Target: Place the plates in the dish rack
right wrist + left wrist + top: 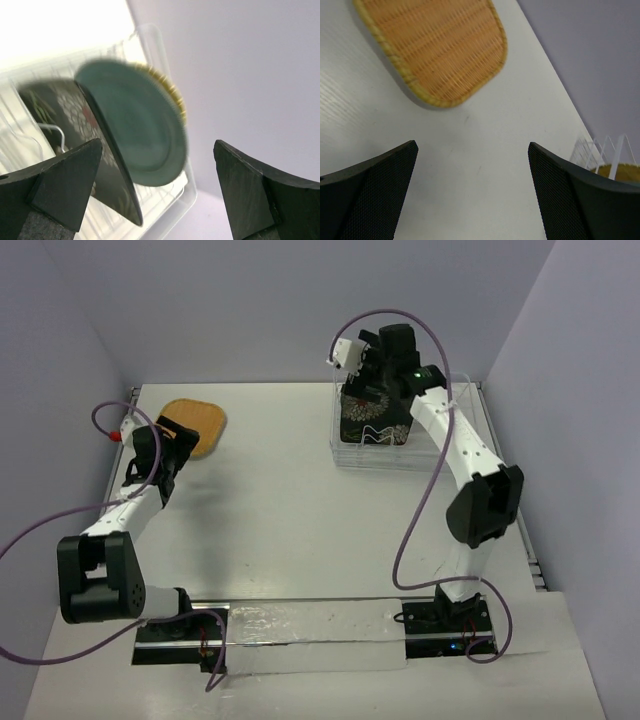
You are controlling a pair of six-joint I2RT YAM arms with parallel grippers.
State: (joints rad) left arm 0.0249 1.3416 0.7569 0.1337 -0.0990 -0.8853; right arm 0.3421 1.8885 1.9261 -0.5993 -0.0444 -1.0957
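Note:
The orange rounded-square plate [192, 426] lies flat on the table at the far left; in the left wrist view it [435, 50] is ahead of the fingers. My left gripper [170, 447] is open and empty just short of it [472, 190]. The black floral plate [372, 420] stands upright in the transparent dish rack [400, 456]. The right wrist view shows the black plate [65, 120], the teal-grey plate [135, 130] and the rim of the yellow plate [172, 95] standing side by side in the rack [165, 220]. My right gripper [375, 365] is open and empty above them [157, 190].
The rack stands at the far right, close to the back wall and the right wall. A purple cable loops off each arm. The rack's wire dividers [600, 150] show at the right edge of the left wrist view.

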